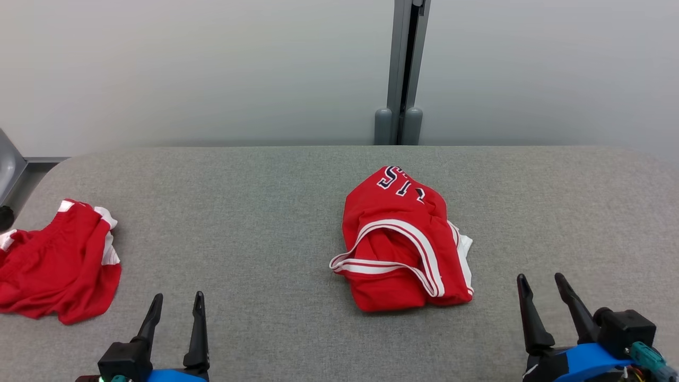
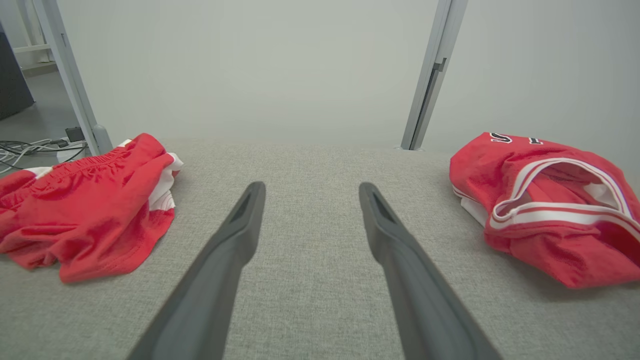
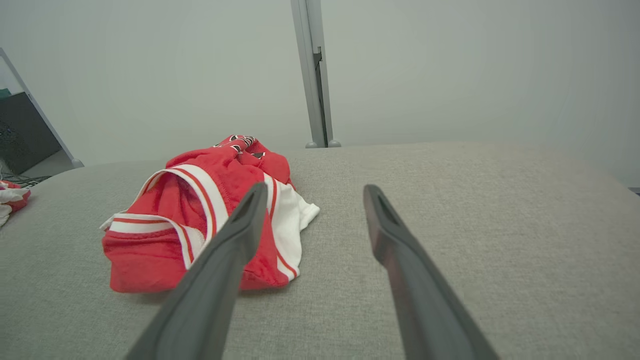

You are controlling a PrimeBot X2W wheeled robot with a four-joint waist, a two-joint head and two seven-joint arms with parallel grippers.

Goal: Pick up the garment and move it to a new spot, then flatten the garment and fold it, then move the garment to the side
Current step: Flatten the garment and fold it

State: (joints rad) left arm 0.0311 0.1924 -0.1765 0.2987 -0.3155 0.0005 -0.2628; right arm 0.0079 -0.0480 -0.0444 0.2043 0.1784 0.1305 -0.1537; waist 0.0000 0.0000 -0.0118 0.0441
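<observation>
Grey table [image 1: 265, 201] below both jaws. Red jersey [image 1: 403, 239] — crumpled, ahead and left of the right gripper [image 1: 541, 278], apart from it. Red shorts [image 1: 53, 265] heaped left of the left gripper [image 1: 178, 296]. Jaws of both spread wide — gripping nothing.

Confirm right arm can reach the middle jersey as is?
Probably yes. The right tool is open and empty, the jersey lies just ahead to its left, and bare table lies between them.

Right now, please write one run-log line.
stage: before pickup | red jersey: crumpled, centre of table | red shorts: left side | left fingers: open, empty | right fingers: open, empty
</observation>
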